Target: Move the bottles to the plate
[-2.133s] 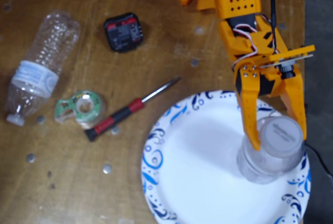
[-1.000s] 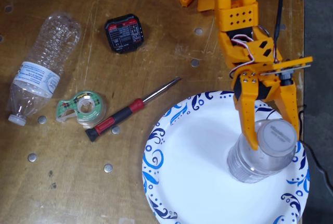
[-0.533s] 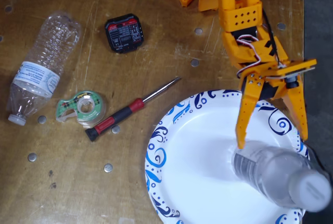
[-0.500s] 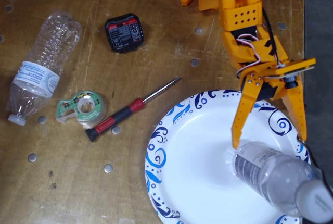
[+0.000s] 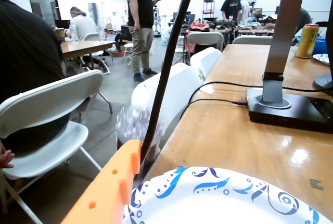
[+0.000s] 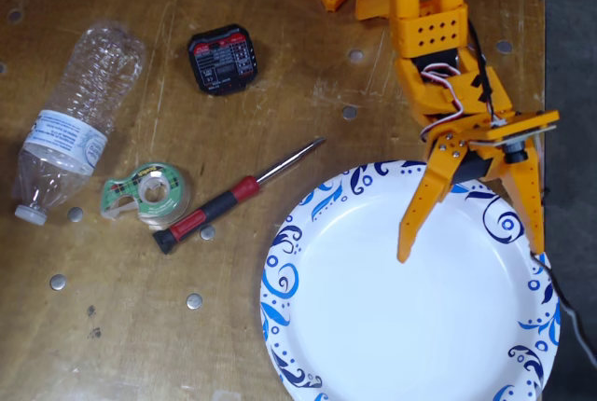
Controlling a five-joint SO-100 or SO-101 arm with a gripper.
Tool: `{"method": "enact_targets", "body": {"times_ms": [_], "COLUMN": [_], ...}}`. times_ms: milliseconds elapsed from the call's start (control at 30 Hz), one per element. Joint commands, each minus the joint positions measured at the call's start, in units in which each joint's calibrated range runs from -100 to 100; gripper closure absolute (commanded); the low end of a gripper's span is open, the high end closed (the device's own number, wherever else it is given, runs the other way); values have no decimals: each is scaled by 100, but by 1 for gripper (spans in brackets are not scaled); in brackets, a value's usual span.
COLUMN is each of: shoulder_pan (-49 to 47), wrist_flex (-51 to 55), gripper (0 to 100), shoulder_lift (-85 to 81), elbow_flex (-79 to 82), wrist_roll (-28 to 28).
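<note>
The plate [image 6: 326, 326] lies at the lower right of the fixed view with nothing on it. My orange gripper [image 6: 471, 247] hangs open over its upper right part, nothing between the fingers. The long ribbed bottle [image 6: 70, 121] with the white-blue label lies on its side at the far left of the table, far from the gripper. The shorter wide bottle is gone from the fixed view. In the wrist view one orange finger [image 5: 106, 190] shows above the plate's rim [image 5: 218, 185], and a blurred clear bottle-like shape [image 5: 136, 125] sits past the table edge.
A green tape dispenser [image 6: 145, 191], a red-handled screwdriver [image 6: 229, 198] and a small black device [image 6: 222, 59] lie left of the plate. The table's right edge runs close to the plate. A black cable [image 5: 166, 73], a lamp base [image 5: 283, 107] and white chairs [image 5: 47, 109] show in the wrist view.
The shorter bottle, standing on the plate between the fingers, tipped toward the lower right and left the fixed view. The gripper opened wider and now holds nothing.
</note>
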Motion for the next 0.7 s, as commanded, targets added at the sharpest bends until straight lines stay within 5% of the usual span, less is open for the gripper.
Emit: {"method": "enact_targets", "body": {"times_ms": [0, 367, 667], "shoulder_pan": [275, 2647, 4501], "wrist_flex": [-90, -934, 85], "gripper": [54, 53, 54], "shoulder_lift": [-107, -234, -1920], "elbow_flex": [-171, -523, 234], "wrist_roll": [-20, 37, 147]}}
